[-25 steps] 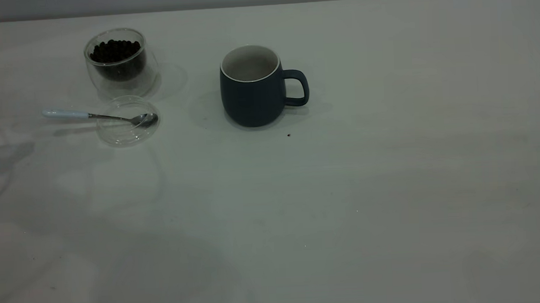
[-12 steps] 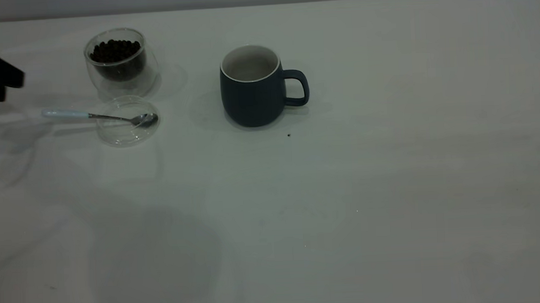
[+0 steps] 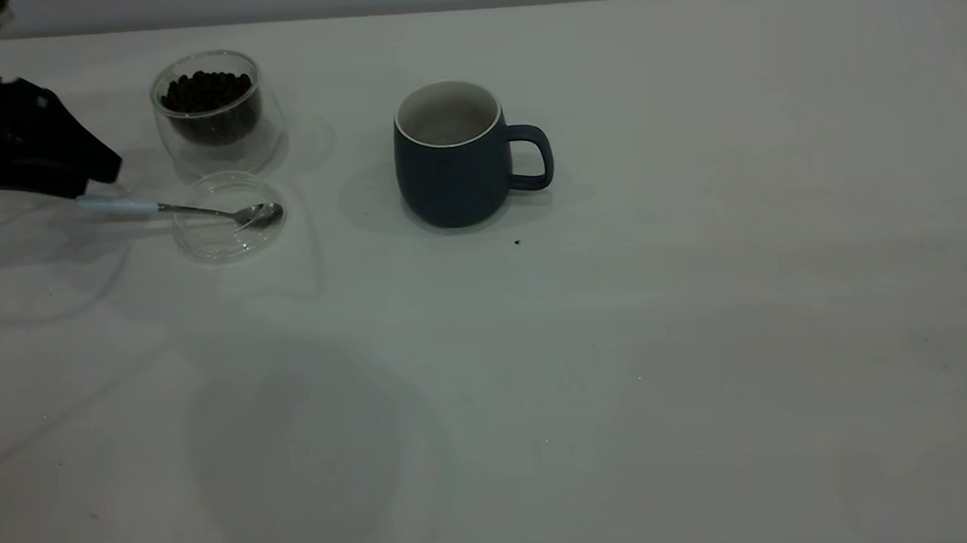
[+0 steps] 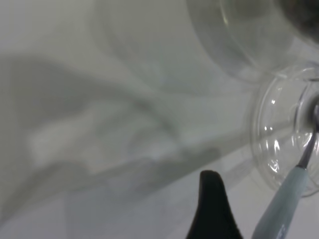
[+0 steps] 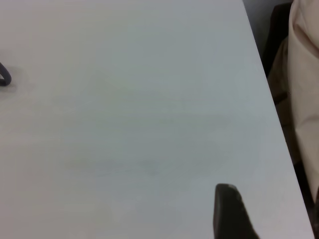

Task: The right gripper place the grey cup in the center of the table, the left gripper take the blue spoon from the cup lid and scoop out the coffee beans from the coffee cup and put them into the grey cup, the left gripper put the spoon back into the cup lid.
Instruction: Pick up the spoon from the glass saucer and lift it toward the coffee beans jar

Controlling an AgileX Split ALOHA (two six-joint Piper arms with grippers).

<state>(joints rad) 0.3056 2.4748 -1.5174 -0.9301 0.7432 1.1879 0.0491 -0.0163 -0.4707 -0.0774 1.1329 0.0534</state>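
At far left of the table (image 3: pixel 697 295), the left gripper (image 3: pixel 91 170) hangs just over the handle end of the blue spoon (image 3: pixel 170 207); whether it touches the handle can't be told, nor whether its fingers are spread or pressed together. Left wrist view shows only one dark fingertip (image 4: pixel 212 209) beside the pale handle (image 4: pixel 279 214). Spoon lies flat, bowl resting in the cup lid (image 3: pixel 209 243), handle sticking out left past the rim above the table. Lid sits just near of the coffee cup (image 3: pixel 237 147), close beside it. Coffee cup upright, coffee beans (image 3: pixel 205 89) filling its inner bowl. Grey cup (image 3: pixel 451 175) stands upright around table centre, well right of the glass cup, handle pointing right, white inside looks empty. One small dark speck (image 3: pixel 517 241) on the table just near-right of the mug. Right gripper is out of the exterior view; right wrist view shows one dark fingertip (image 5: pixel 229 211) over bare table near the table's edge, finger state can't be told.
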